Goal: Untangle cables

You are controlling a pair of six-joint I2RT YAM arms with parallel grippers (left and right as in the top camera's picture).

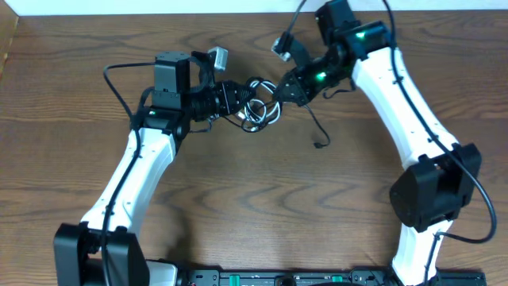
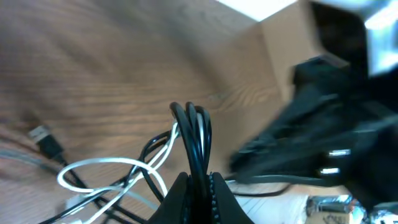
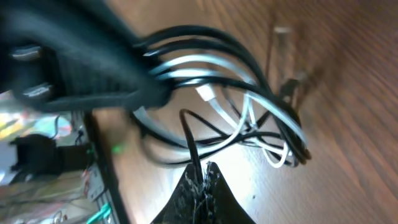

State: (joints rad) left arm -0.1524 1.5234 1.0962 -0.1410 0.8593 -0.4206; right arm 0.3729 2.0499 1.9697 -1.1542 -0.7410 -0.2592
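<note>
Both cables hang tangled in a small knot (image 1: 258, 111) above the back middle of the table, between my two grippers. My left gripper (image 1: 240, 98) (image 2: 199, 183) is shut on several loops of the black cable (image 2: 193, 134), which stand up out of the jaws. The white cable (image 2: 106, 165) loops through the black one to the left, and a dark plug (image 2: 46, 140) lies beyond it. My right gripper (image 1: 280, 89) (image 3: 202, 175) is shut on one thin black strand (image 3: 189, 140). A white plug (image 3: 207, 94) shows in the bundle. A black tail (image 1: 315, 131) hangs from my right gripper.
The wooden table (image 1: 238, 206) spreads out in front of the knot. Its back edge meets a pale wall (image 1: 159, 6). Thick black arm wires (image 1: 119, 87) hang left of the left arm. The arm bases and electronics (image 1: 270, 278) sit at the front edge.
</note>
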